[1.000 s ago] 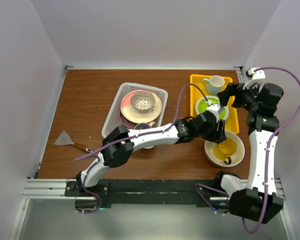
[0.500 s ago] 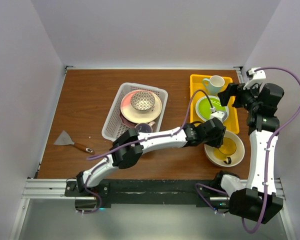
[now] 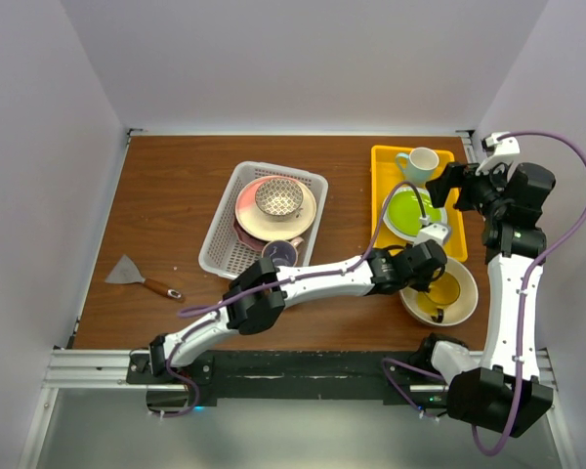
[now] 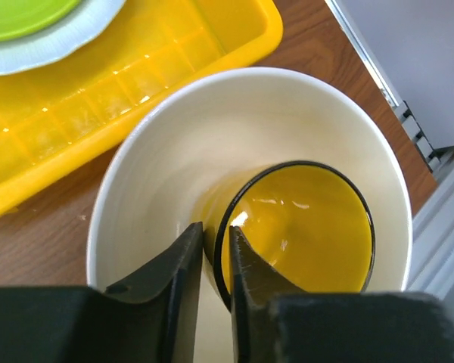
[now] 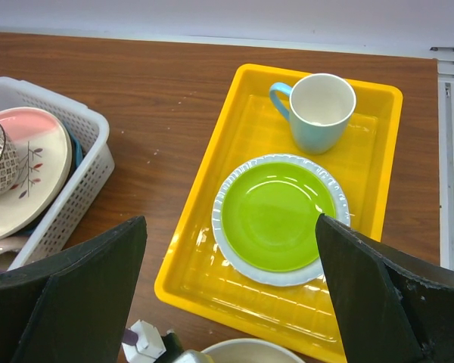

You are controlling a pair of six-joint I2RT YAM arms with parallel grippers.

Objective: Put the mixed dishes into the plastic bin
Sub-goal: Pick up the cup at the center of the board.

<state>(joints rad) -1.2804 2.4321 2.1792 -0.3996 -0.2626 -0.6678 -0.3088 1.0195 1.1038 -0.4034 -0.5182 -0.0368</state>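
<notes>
Left wrist view: left gripper [image 4: 215, 242] pinches the yellow mug [image 4: 303, 227] inside the large cream bowl [image 4: 234, 113] (four o'clock of the plastic bin [image 3: 225, 230]), a rim-grip for lifting; right gripper [image 5: 231, 227] gapes empty.

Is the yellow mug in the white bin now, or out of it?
Out. The yellow mug sits inside the large cream bowl, well apart from the white bin; the left gripper straddles its rim.

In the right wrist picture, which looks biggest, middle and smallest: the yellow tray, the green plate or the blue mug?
1. yellow tray
2. green plate
3. blue mug
</notes>
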